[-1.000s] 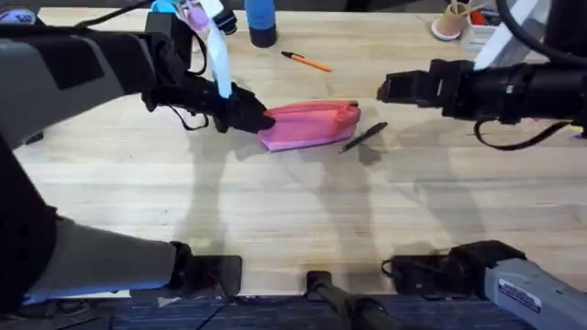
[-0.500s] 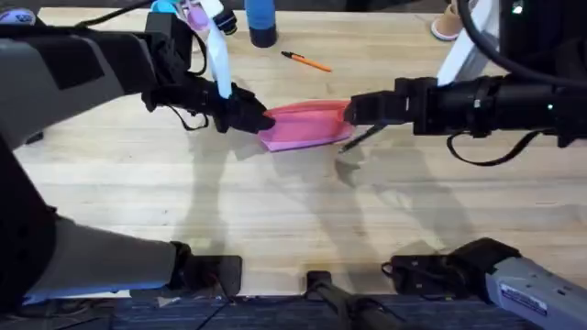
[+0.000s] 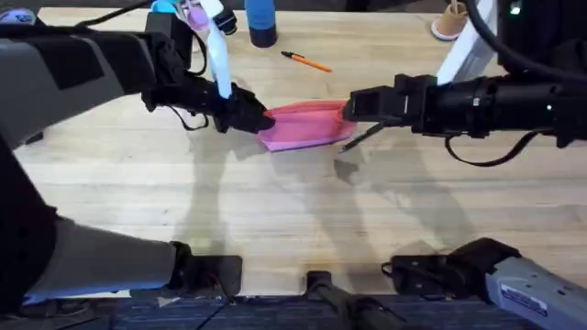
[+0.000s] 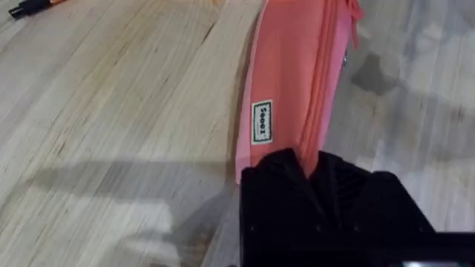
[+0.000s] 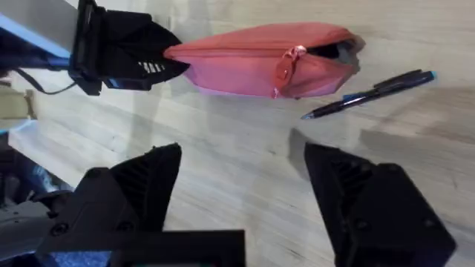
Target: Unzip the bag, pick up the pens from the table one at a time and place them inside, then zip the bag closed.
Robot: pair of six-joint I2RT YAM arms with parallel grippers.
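The pink bag lies mid-table. My left gripper is shut on its left end, and the black fingers pinch the fabric at that end. The right gripper hovers at the bag's right end, open, with its fingers wide apart above the bag. The zipper pull sits partway along, and the right end gapes a little. A black pen lies on the table just beside the bag's right end. An orange pen lies farther back.
A dark blue bottle stands at the back centre. White and pink items sit behind the left arm. A tan cup stands at the back right. Bare wood stretches in front of the bag.
My right gripper has swung left from the table's right side to the bag's right end. The left gripper and the bag have stayed put.
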